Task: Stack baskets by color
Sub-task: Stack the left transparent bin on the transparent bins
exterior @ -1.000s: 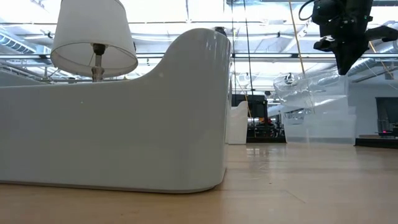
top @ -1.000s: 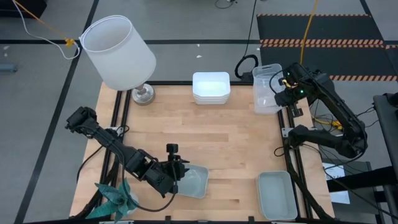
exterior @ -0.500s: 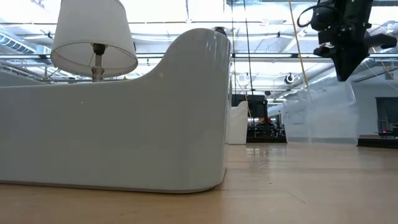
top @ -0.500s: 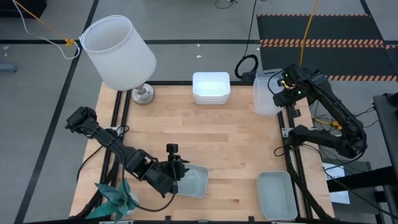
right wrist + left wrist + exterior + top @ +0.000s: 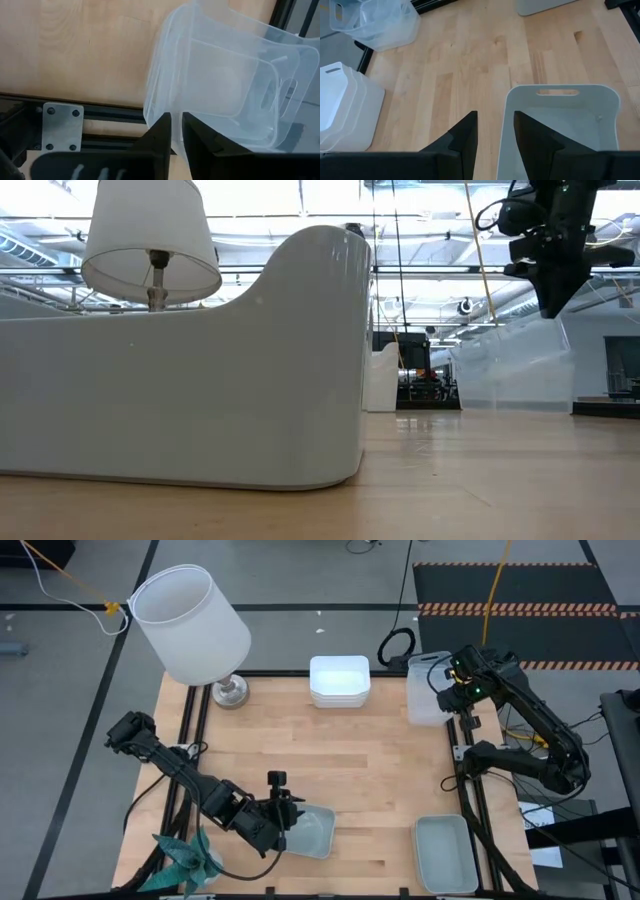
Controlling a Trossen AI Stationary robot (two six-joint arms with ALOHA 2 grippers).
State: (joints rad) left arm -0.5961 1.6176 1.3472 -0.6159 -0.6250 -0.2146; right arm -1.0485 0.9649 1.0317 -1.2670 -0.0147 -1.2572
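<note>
1. our right gripper [image 5: 172, 131], jaws narrow, straddles the clear basket stack's [image 5: 428, 688] wall; lifting now could drag it.
2. our left gripper [image 5: 495, 131] clamps the grey-green basket's [image 5: 562, 117] rim; it could slip.

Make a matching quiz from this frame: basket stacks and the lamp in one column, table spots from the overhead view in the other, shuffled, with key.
Things:
1. white baskets
2. clear baskets
3. grey-green basket standing alone
4. lamp

Places, as seen in the high view:
A. bottom right corner of the table
B. top left corner
C. top edge, middle
D. top right corner, by the right hand

Pairs: 1-C, 2-D, 3-A, 4-B
</note>
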